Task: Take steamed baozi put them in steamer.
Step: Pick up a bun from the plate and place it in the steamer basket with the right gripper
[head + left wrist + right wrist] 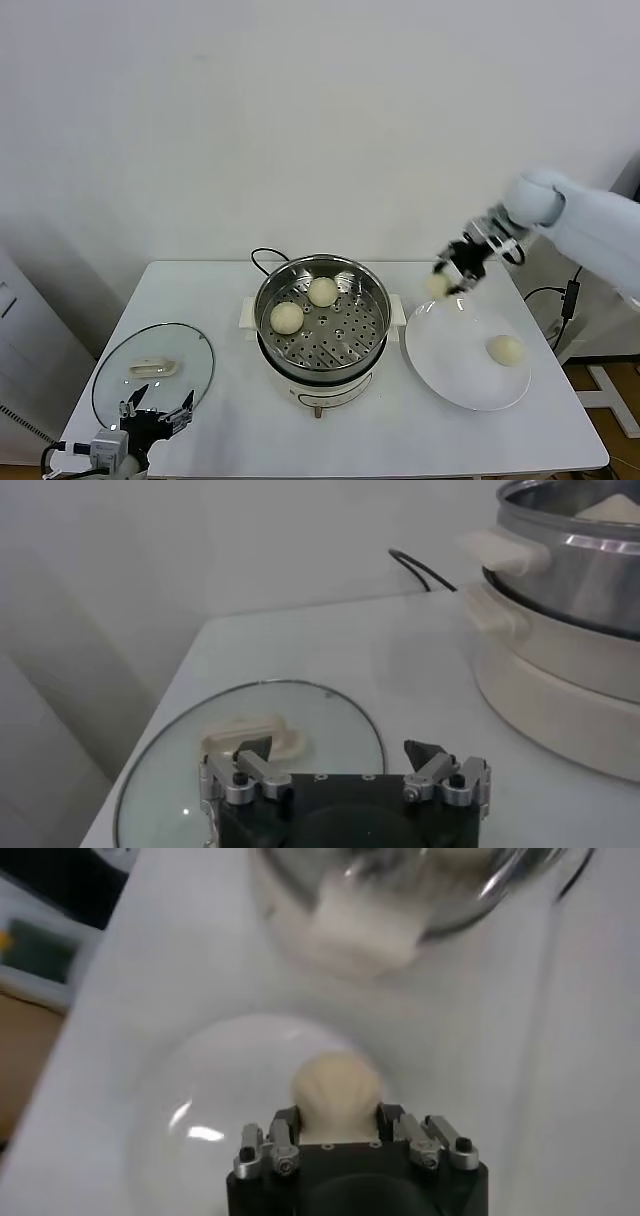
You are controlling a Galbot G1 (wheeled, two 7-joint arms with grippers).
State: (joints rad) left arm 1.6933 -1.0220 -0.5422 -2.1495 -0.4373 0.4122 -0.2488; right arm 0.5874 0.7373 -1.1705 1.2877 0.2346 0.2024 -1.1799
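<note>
Your right gripper (443,283) is up in the air above the far edge of the white plate (450,375), between the plate and the steamer (322,312). Its fingers (285,1125) are clamped on one steamed baozi (336,1088); from the right wrist camera you see the bun pinched between them with the plate below it and the steamer's white side handle (362,930) further on. In the head view that held bun (437,285) hangs clear of the plate. One more baozi (505,349) lies on the plate, toward its right side. Two baozi already sit on the perforated floor of the steamer: one near the far wall (322,291), one toward the left wall (287,318), apart from each other.

Your left gripper (158,411) waits low at the near left corner of the table (230,430), fingers (248,767) spread and holding nothing, over the near rim of the glass lid (152,368), which lies flat with its white handle (245,738) up.
</note>
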